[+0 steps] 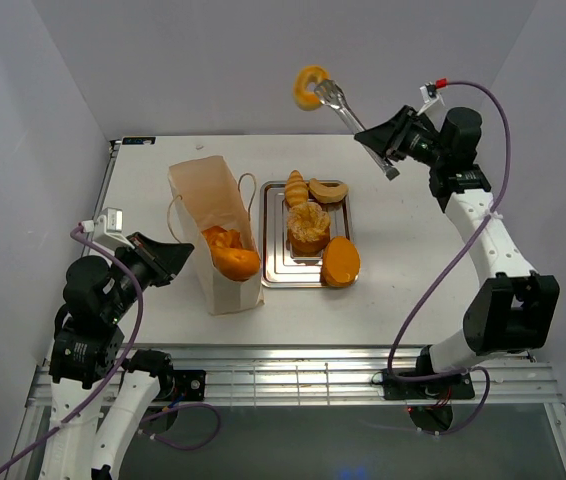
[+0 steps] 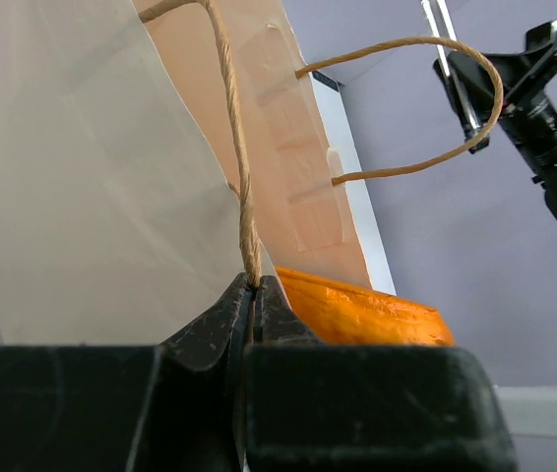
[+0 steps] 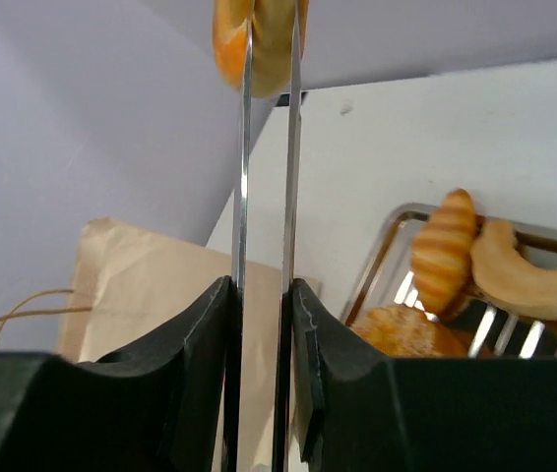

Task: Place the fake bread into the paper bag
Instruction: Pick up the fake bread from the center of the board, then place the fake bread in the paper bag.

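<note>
The paper bag (image 1: 213,215) stands open at the table's left-middle with golden fake bread (image 1: 231,258) inside. My left gripper (image 1: 185,250) is shut on the bag's near cord handle (image 2: 239,167); in the left wrist view the gripper (image 2: 253,287) pinches the cord, with an orange loaf (image 2: 367,315) behind. My right gripper (image 1: 388,150) is shut on silver tongs (image 1: 348,115) that hold a bagel (image 1: 312,86) high above the tray's far end. In the right wrist view the gripper (image 3: 261,285) clamps the tongs (image 3: 242,177), with the bagel (image 3: 259,39) at their tip.
A silver tray (image 1: 265,230) right of the bag holds a braided piece (image 1: 296,187), a croissant (image 1: 329,190), a round roll (image 1: 308,227) and a loaf (image 1: 341,262). White walls enclose the table on three sides.
</note>
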